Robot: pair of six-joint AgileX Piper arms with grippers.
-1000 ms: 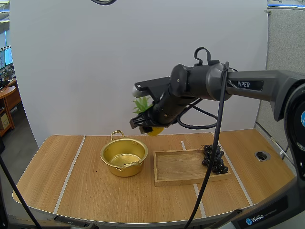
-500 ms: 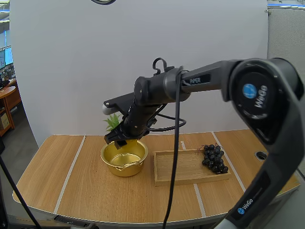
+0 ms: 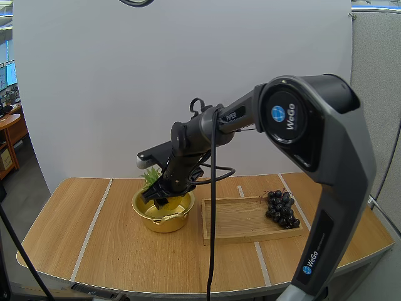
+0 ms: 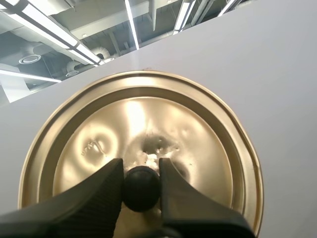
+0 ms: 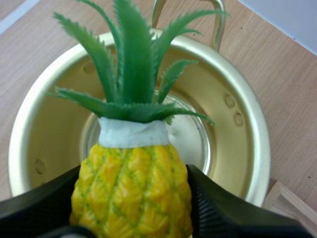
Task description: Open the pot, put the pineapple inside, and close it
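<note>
**A:** The pineapple (image 5: pixel 131 186) is gripped by the right gripper (image 3: pixel 158 199). It is pinched at its yellow body between the two black fingers (image 5: pixel 233 218), and the green crown is pointed out past the fingertips.

**B:** And the gold pot (image 3: pixel 164 221) is seen directly beneath those jaws, uncovered, its inside bare and shiny. The fruit is held over the open mouth, down near the rim. Whether the bottom is touched cannot be told.

**A:** A looped handle (image 5: pixel 216 29) is made out on the pot's rim, beyond the crown.

**B:** Over at the left gripper (image 4: pixel 141 171), the jaws are clamped on a black knob (image 4: pixel 141 191). The gold lid (image 4: pixel 198 124) is carried by that knob, clear of the pot, and its round face is spread out beyond the fingertips.

**A:** To the side of the right jaws, a wooden tray (image 3: pixel 241 221) is set just beside the pot on the table (image 3: pixel 113 244).

**B:** A bunch of dark grapes (image 3: pixel 281 209) is laid at the tray's far end, well apart from the jaws and the fruit between them.
</note>
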